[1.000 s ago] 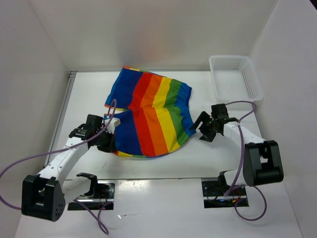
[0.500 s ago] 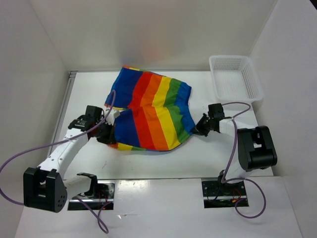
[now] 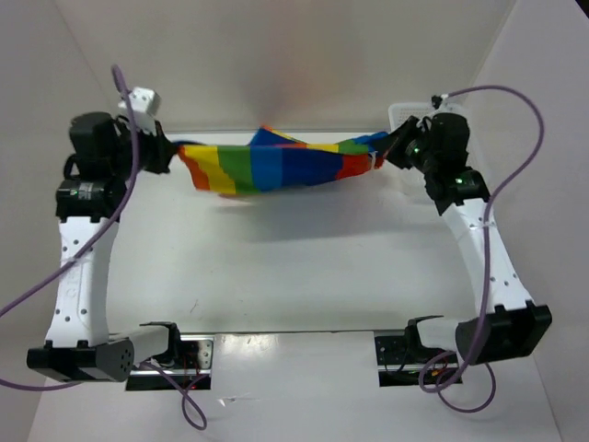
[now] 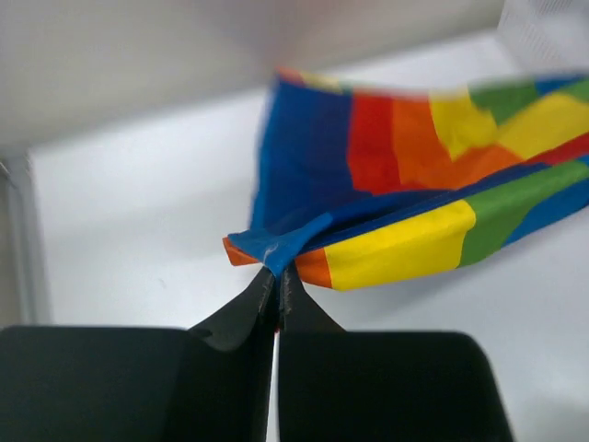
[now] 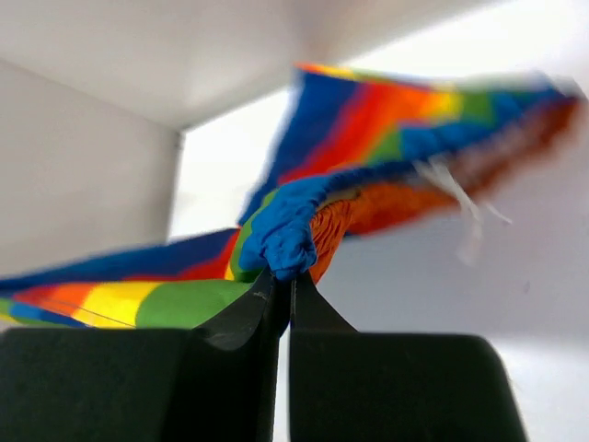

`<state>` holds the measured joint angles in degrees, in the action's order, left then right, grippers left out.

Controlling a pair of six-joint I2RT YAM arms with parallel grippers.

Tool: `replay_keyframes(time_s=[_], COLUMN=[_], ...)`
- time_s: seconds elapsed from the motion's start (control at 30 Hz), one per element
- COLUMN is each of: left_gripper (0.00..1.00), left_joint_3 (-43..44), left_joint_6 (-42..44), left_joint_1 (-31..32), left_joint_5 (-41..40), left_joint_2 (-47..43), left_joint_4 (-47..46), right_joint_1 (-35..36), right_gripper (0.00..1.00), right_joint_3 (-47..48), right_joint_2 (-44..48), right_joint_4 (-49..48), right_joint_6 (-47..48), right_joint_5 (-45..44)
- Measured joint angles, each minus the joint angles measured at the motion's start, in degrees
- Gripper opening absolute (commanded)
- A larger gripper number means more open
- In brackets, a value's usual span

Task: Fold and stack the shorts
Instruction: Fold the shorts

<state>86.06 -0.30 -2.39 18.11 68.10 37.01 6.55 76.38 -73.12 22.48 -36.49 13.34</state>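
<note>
The rainbow-striped shorts [image 3: 276, 166] hang in the air, stretched between both raised arms above the far part of the table. My left gripper [image 3: 173, 155] is shut on the left end; in the left wrist view the fabric [image 4: 386, 175] runs away from the closed gripper [image 4: 277, 274] to the upper right. My right gripper [image 3: 391, 152] is shut on the right end, where the shorts [image 5: 304, 221] bunch into a blue wad at the gripper [image 5: 285, 274]. A white drawstring [image 5: 456, 189] dangles blurred.
A white mesh basket [image 3: 398, 115] stands at the back right, mostly hidden behind the right arm. White walls close in the table at the back and on both sides. The table [image 3: 276, 267] below the shorts is bare white.
The right gripper closed on the right edge of the shorts. Both arms then rose and swung toward the back, lifting the shorts off the table and stretching them out.
</note>
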Motion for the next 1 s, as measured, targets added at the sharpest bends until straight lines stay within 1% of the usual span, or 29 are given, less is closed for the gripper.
replay_keyframes(time_s=[0.1, 0.27, 0.4, 0.5, 0.6, 0.73, 0.9, 1.0], left_gripper=[0.0, 0.0, 0.0, 0.0, 0.0, 0.0, 0.0, 0.0], left_joint_3=[12.2, 35.93, 49.35, 56.46, 61.2, 63.65, 62.18, 58.03], left_joint_6=[0.0, 0.02, -0.11, -0.17, -0.24, -0.57, -1.44, -1.42], left_joint_1=[-0.2, -0.46, 0.52, 2.62, 5.99, 9.46, 10.16, 10.16], left_joint_5=[0.39, -0.15, -1.49, -3.93, -7.02, -9.9, -11.63, -13.42], left_joint_2=[0.72, 5.09, 5.64, 5.14, 4.48, 3.34, 5.11, 8.22], left_joint_4=[-0.57, -0.04, 2.97, 5.42, 8.09, 10.51, 12.61, 11.78], right_joint_1=[1.64, 5.29, 5.66, 6.14, 6.38, 6.45, 6.49, 6.51], right_gripper=[0.0, 0.0, 0.0, 0.0, 0.0, 0.0, 0.0, 0.0], right_joint_3=[6.84, 16.46, 24.48, 28.98, 31.12, 30.27, 19.76, 13.92], right_joint_2=[3.21, 6.88, 9.53, 12.41, 15.26, 18.12, 18.58, 16.0], right_joint_4=[4.0, 10.25, 15.19, 17.75, 20.06, 21.14, 20.65, 19.85], right_joint_6=[1.77, 3.45, 3.32, 2.91, 1.95, 0.02, -3.34, -4.76], right_joint_5=[-0.68, -0.87, 0.46, 1.22, 2.03, 3.48, 4.31, 3.21])
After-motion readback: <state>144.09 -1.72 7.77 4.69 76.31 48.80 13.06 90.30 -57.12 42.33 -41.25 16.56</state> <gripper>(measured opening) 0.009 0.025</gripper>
